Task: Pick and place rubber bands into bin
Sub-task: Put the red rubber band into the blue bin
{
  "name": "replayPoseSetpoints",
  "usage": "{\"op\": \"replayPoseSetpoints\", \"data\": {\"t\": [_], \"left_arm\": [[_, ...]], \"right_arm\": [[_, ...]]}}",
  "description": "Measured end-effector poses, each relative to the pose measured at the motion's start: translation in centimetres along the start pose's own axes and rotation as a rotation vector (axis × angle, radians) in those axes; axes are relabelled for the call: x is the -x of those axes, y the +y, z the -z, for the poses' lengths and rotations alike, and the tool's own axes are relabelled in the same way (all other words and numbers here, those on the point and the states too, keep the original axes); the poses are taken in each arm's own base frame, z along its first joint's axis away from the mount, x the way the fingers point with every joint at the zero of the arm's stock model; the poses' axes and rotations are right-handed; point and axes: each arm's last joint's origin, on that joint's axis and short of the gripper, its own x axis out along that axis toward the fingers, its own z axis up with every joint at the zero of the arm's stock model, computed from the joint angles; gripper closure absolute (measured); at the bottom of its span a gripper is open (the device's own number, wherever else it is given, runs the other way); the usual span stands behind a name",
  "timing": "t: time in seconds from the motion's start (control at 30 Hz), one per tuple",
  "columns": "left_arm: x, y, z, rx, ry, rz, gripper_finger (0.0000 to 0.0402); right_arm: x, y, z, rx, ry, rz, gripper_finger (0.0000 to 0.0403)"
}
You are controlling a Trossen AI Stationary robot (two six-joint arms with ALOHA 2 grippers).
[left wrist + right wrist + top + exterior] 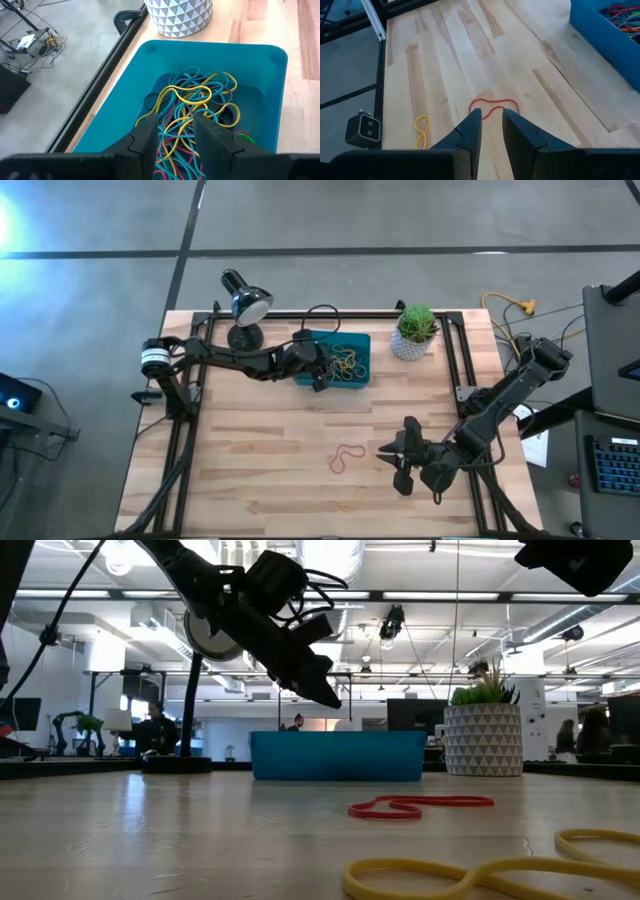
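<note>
The teal-blue bin [352,340] stands at the table's far middle and holds a tangle of rubber bands [197,107] in yellow, teal, red and green. My left gripper [175,127] hovers open above the bin's inside, as the low view [318,680] also shows, clear of the bands. A red band [494,106] and a yellow band [422,128] lie flat on the wood, also seen in the high view as the red band [347,458] and the yellow band [352,500]. My right gripper [492,122] is nearly closed, well above the table, just to the right of the red band.
A white plant pot [413,340] stands just right of the bin, and a desk lamp [243,305] just left of it. Black frame rails [455,365] run along the table's sides. Bare wood [260,450] lies left of the loose bands.
</note>
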Motion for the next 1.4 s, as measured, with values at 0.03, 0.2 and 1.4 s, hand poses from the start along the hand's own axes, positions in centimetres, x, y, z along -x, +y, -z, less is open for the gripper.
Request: {"op": "replayPoseSetpoints", "data": {"t": [0.03,0.2,1.4], "left_arm": [[0.0,0.0,-0.1,0.0,-0.001,0.0,0.0292],[0.4,0.2,-1.3,0.011,-0.039,-0.005,0.0292],[5.7,-6.0,-2.3,0.309,0.093,0.828,0.0292]], "right_arm": [[0.0,0.0,0.0,0.0,-0.003,0.003,0.0335],[0.0,-0.1,-0.1,0.007,-0.007,0.008,0.0335],[-8.9,0.1,4.6,0.147,0.216,0.077,0.032]]}}
